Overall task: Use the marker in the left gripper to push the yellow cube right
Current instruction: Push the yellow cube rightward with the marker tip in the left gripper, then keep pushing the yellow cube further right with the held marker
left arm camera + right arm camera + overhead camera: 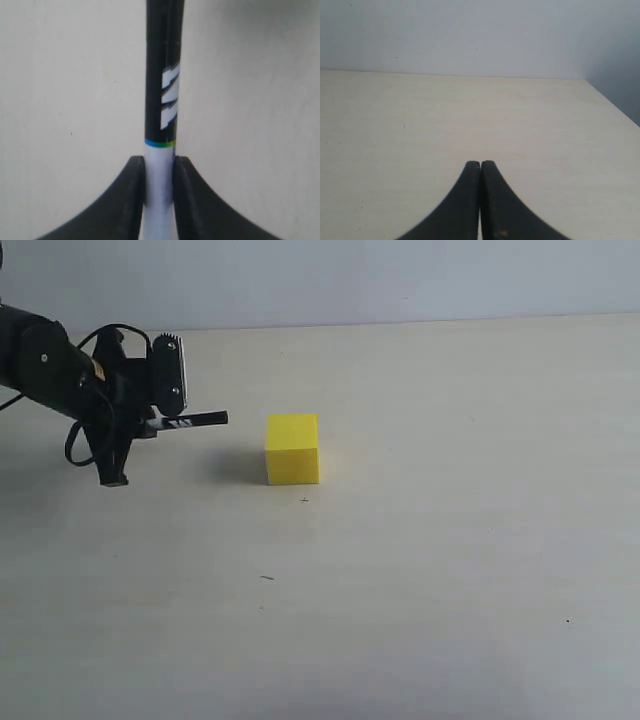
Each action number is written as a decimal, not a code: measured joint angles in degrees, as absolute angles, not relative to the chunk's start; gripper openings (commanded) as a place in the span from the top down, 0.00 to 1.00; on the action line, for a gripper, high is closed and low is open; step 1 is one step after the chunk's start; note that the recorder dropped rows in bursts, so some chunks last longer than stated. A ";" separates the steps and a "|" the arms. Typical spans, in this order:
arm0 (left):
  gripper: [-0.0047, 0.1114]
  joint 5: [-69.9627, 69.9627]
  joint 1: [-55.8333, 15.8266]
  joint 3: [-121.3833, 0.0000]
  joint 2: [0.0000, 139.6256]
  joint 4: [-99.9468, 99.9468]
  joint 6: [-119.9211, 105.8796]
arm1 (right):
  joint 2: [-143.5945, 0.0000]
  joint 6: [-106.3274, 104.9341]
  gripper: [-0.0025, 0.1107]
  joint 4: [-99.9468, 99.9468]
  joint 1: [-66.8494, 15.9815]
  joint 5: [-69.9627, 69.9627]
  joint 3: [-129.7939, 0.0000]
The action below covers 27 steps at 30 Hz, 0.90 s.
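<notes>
The yellow cube point(292, 448) rests on the pale table, left of centre in the exterior view. At the far left, my left gripper point(150, 423) is shut on the marker point(190, 421), which lies level with its black cap pointing right toward the cube. A short gap separates the cap tip from the cube's left face. In the left wrist view the two black fingers point(134, 190) clamp the marker's white barrel point(160, 175), and the black cap runs out past them; the cube does not show there. My right gripper point(480, 164) is shut on nothing over bare table, and is outside the exterior view.
The table point(450, 540) is a plain cream surface with a few tiny dark specks point(267, 578). A pale grey wall point(350, 280) rises behind its far edge. In the right wrist view the table's corner edge point(610, 102) drops off to one side.
</notes>
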<state>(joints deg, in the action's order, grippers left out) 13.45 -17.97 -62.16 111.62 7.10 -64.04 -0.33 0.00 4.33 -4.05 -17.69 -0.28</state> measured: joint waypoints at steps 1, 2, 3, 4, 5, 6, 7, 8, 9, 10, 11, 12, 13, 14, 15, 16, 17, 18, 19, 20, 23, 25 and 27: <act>0.96 13.34 -17.97 -62.16 112.10 7.10 -64.04 | -0.33 0.00 0.98 4.33 -4.05 -17.69 -0.28; 0.96 13.34 -17.97 -62.16 112.82 7.10 -64.04 | -0.33 0.00 0.98 4.33 -4.05 -17.69 -0.28; 0.96 13.34 -17.97 -62.16 113.55 7.10 -64.04 | -0.33 0.00 0.98 4.33 -4.05 -17.69 -0.28; 0.96 13.45 -17.97 -62.16 114.07 7.10 -64.04 | -0.33 0.00 0.98 4.33 -4.05 -17.69 -0.28; 0.96 13.45 -17.97 -62.16 114.46 7.10 -64.04 | -0.33 0.00 0.98 4.33 -4.05 -17.69 -0.28; 0.96 13.45 -17.97 -62.16 114.86 7.10 -64.04 | -0.33 0.00 0.98 4.33 -4.05 -17.69 -0.28; 0.96 13.34 -17.97 -62.16 114.97 7.10 -64.04 | -0.33 0.00 0.98 4.33 -4.05 -17.69 -0.28; 0.96 13.11 -17.97 -62.16 114.95 7.10 -64.04 | -0.33 0.00 0.98 4.33 -4.05 -17.69 -0.28; 0.96 12.92 -17.97 -62.16 114.95 7.10 -64.04 | -0.33 0.00 0.98 4.33 -4.05 -17.69 -0.28; 0.96 12.50 -17.97 -62.16 114.95 7.10 -64.04 | -0.33 0.00 0.98 4.33 -4.05 -17.69 -0.28; 0.96 12.21 -17.97 -62.16 114.95 7.10 -64.04 | -0.33 0.00 0.98 4.33 -4.05 -17.69 -0.28; 0.96 12.05 -17.97 -62.16 114.95 7.10 -64.04 | -0.33 0.00 0.98 4.33 -4.05 -17.69 -0.28; 0.96 11.98 -17.97 -62.16 114.95 7.10 -64.04 | -0.33 0.00 0.98 4.33 -4.05 -17.69 -0.28; 0.96 11.84 -17.97 -62.16 114.95 7.10 -64.04 | -0.33 0.00 0.98 4.33 -4.05 -17.69 -0.28; 0.96 11.84 -17.97 -62.16 114.95 7.10 -64.04 | -0.33 0.00 0.98 4.33 -4.05 -17.69 -0.28; 0.96 11.84 -17.97 -62.16 114.95 7.10 -64.04 | -0.33 0.00 0.98 4.33 -4.05 -17.69 -0.28; 0.96 11.80 -17.97 -62.16 114.95 7.10 -64.04 | -0.33 0.00 0.98 4.33 -4.05 -17.69 -0.28; 0.96 11.80 -17.97 -62.16 114.95 7.10 -64.04 | -0.33 0.00 0.98 4.33 -4.05 -17.69 -0.28; 0.96 11.80 -17.97 -62.16 114.95 7.10 -64.04 | -0.33 0.00 0.98 4.33 -4.05 -17.69 -0.28; 0.96 11.80 -17.97 -62.16 114.95 7.10 -64.04 | -0.33 0.00 0.98 4.33 -4.05 -17.69 -0.28; 0.96 11.80 -17.97 -62.16 114.95 7.10 -64.04 | -0.33 0.00 0.98 4.33 -4.05 -17.69 -0.28; 0.96 11.80 -17.97 -62.16 115.00 7.10 -64.04 | -0.33 0.00 0.98 4.33 -4.05 -17.69 -0.28; 0.96 11.80 -18.09 -62.16 115.32 7.10 -64.04 | -0.33 0.00 0.98 4.33 -4.05 -17.69 -0.28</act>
<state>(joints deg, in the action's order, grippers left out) 11.80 -18.09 -62.16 115.32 7.10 -64.04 -0.33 0.00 4.33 -4.05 -17.69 -0.28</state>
